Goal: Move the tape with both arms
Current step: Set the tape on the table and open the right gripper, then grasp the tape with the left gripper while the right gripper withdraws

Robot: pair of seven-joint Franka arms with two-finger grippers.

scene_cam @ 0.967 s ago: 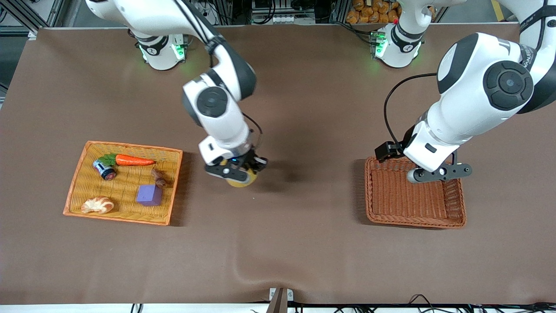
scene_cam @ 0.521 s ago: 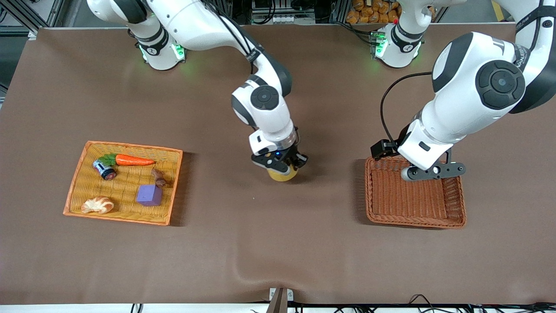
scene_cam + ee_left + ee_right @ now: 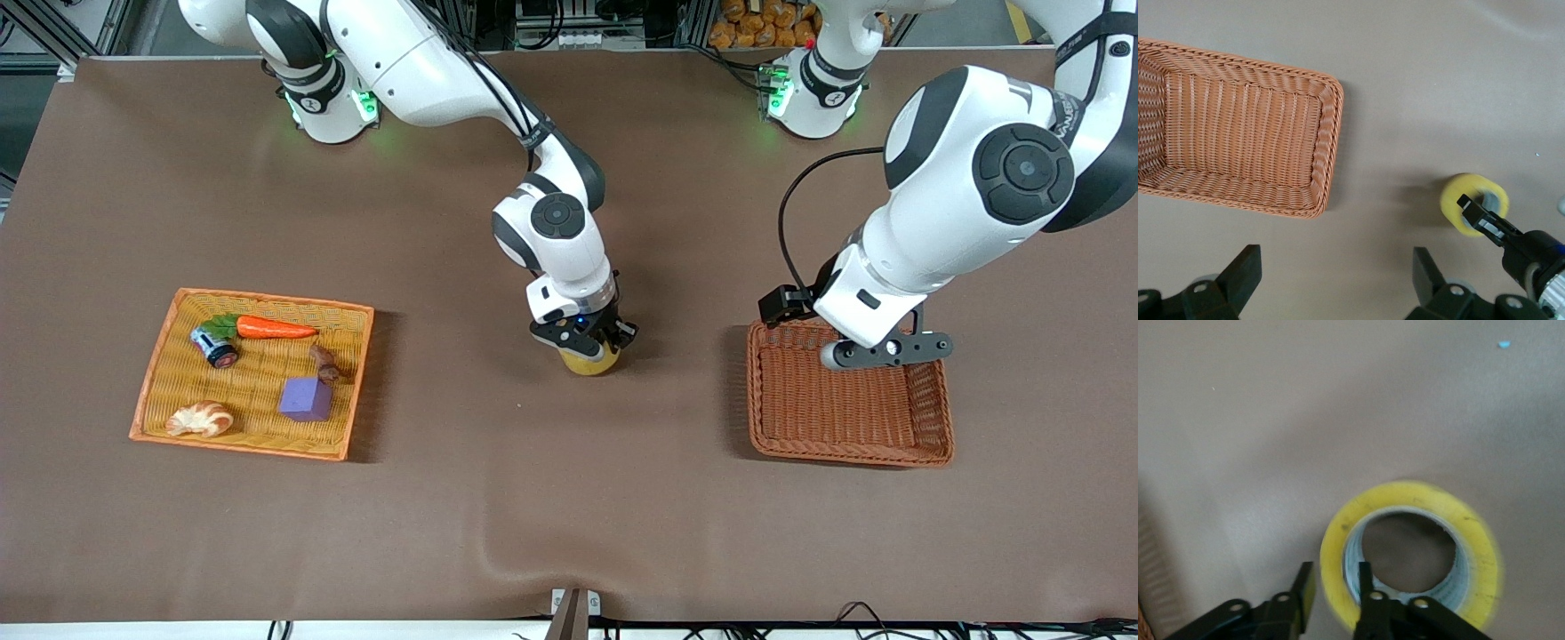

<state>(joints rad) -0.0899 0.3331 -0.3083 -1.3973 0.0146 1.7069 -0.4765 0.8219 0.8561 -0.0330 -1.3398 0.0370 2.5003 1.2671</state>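
Note:
The tape (image 3: 590,363), a yellow roll with a grey core, is in my right gripper (image 3: 587,343) low over the middle of the table. I cannot tell whether it touches the cloth. In the right wrist view the right gripper (image 3: 1335,577) has one finger inside the ring and one outside, opening around the wall of the tape (image 3: 1478,540). My left gripper (image 3: 889,351) is open and empty, over the edge of the brown wicker basket (image 3: 845,458) farthest from the front camera. The left wrist view shows the left gripper (image 3: 1336,267), the tape (image 3: 1453,200) and the basket (image 3: 1328,133).
An orange wicker tray (image 3: 249,444) at the right arm's end holds a carrot (image 3: 276,328), a purple cube (image 3: 306,398), a croissant toy (image 3: 200,418), a small can (image 3: 214,347) and a small brown object (image 3: 324,362). Bare brown cloth lies between the tape and the basket.
My right gripper has carried the tape from beside the orange tray toward the brown basket and come lower. The left arm has barely moved.

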